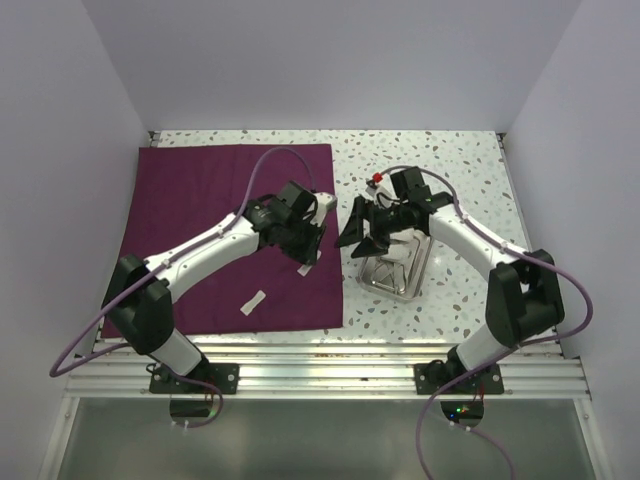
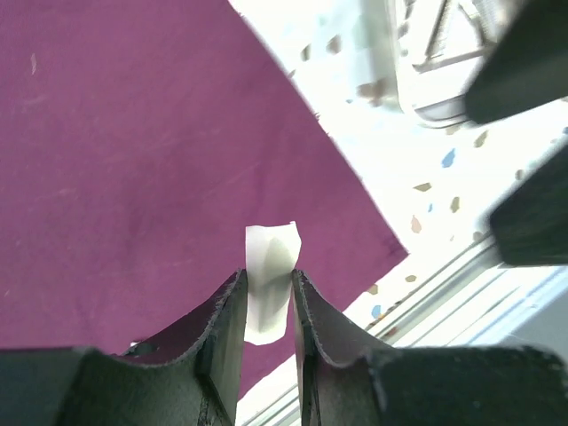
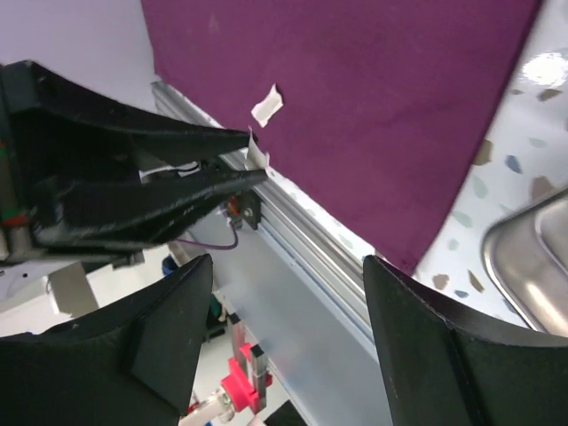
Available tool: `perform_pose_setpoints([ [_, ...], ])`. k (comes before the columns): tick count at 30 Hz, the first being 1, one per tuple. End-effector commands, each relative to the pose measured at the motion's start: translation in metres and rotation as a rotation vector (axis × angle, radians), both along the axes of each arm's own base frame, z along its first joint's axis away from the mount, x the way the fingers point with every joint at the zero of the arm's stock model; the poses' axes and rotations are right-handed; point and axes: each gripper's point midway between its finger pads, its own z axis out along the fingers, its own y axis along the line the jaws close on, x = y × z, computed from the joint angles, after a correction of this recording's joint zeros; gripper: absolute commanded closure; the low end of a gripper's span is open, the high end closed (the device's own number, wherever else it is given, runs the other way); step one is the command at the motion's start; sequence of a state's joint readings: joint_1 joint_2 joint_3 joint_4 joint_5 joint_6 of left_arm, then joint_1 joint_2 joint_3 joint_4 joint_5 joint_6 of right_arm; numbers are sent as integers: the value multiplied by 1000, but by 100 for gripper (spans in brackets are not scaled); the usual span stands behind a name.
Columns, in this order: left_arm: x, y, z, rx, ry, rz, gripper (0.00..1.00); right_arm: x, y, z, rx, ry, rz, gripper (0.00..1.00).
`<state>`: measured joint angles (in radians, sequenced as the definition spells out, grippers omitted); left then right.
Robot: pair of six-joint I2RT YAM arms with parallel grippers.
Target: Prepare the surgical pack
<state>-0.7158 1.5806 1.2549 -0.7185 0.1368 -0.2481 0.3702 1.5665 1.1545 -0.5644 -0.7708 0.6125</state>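
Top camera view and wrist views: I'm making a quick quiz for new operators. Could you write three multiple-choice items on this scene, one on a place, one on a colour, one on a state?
1. Where does the tray sit relative to the cloth?
A. On top of it.
B. Beside it, on the bare table.
C. Under it.

2. What colour is the cloth?
A. Green.
B. White.
C. Maroon.

3. What is the state of the left gripper?
A. Shut on a white pad.
B. Wide open and empty.
C. Out of view.

Answers:
1 B: the top view shows the tray on the speckled table, past the cloth's edge.
2 C: the cloth is maroon in all three views.
3 A: the left wrist view shows the pad pinched in the gripper.
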Motion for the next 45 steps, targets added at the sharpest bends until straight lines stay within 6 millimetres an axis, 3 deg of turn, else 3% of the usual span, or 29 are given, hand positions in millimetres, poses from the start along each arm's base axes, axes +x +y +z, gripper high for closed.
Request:
perform_pose_setpoints([
  [1,0,-20,37,-132,-29,-15,69,6,21,17,86,15,4,30],
  [16,-1,-33,56,-222,-37,-28,69,1,47,8,101,36,59,48],
  [27,0,-35,62,-237,-52,-40,69,-2,62,-2,109,72,92,51],
  [34,2,-35,61,-226,-57,-46,68,-3,68,0,151,96,100,72],
  [36,4,-33,59,-218,-59,-39,65,-4,68,1,154,95,105,87],
  [39,7,-26,52,-190,-48,-6,58,-5,65,2,143,95,103,100],
  [45,18,17,37,-88,-37,145,50,-1,37,-15,37,32,103,100],
])
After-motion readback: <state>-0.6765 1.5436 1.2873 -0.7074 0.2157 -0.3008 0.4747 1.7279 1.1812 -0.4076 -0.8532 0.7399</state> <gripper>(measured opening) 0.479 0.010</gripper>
